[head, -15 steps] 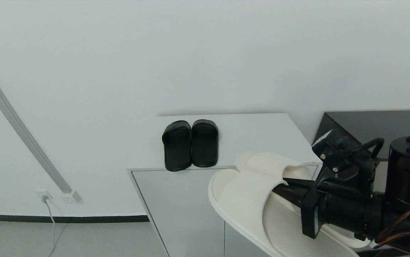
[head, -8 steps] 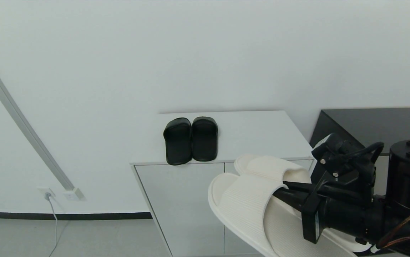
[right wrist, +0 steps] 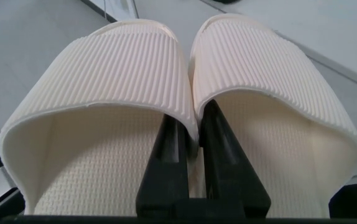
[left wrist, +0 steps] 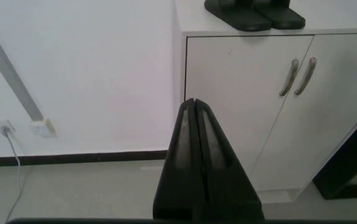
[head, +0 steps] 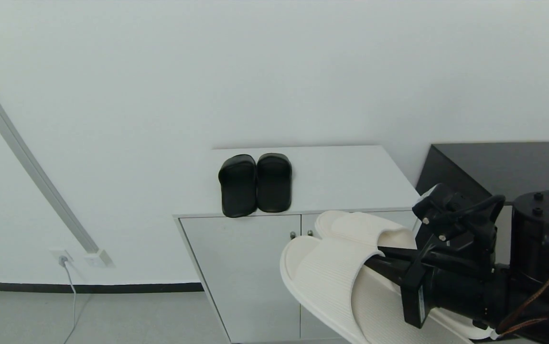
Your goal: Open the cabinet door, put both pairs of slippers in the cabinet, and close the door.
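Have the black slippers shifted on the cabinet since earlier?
No. The black slippers still sit at the front edge of the cabinet; only the camera shifted.

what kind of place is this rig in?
Probably a staged home entryway in a bare indoor room: a white two-door cabinet against a plain white wall, black slippers on top of it, and a wall socket with a cable just above the dark skirting.

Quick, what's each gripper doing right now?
Left gripper: jaws shut, holding nothing.
Right gripper: jaws shut on the white slippers, pinching the pair together.
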Robot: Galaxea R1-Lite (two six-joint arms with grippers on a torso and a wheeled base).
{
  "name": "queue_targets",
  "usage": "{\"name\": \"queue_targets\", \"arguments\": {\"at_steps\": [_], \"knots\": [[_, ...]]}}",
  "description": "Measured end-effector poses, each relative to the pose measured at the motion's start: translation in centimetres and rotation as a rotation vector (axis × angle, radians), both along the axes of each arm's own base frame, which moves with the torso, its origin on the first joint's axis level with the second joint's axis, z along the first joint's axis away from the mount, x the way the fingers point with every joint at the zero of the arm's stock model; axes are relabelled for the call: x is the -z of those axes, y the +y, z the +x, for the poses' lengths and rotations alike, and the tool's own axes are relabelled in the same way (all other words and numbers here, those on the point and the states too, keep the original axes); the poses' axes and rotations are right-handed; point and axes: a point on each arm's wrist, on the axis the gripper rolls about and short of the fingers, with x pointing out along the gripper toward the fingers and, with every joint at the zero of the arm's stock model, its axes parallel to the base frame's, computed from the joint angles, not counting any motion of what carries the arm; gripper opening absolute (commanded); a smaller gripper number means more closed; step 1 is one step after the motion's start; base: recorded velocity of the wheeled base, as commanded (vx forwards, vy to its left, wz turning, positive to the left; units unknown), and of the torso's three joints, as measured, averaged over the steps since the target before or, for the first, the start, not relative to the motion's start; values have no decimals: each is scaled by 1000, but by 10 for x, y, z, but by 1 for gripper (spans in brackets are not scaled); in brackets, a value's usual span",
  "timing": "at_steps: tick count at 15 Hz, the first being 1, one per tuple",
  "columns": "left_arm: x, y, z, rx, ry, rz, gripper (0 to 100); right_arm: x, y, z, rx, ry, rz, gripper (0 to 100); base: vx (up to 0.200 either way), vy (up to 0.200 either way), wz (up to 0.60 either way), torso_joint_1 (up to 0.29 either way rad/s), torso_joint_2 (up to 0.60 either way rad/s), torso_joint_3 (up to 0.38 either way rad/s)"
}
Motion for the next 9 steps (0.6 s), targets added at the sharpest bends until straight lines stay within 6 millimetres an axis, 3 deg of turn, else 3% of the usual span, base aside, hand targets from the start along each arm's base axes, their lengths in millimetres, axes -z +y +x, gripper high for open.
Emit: {"name": "queue_targets", "arguments": {"at_steps": [5, 6, 9], "knots": [[0, 0, 0, 0, 0, 3, 0, 3, 0, 0, -1, 7, -7, 0, 0, 0, 0, -213, 505, 278], [0, 0, 0, 0, 0, 13, 100, 4, 0, 0, -1, 10, -10, 0, 0, 0, 0, -227, 549, 325], [0, 0, 0, 0, 0, 21, 100, 4, 0, 0, -1, 11, -12, 0, 0, 0, 0, -224, 541, 318]]}}
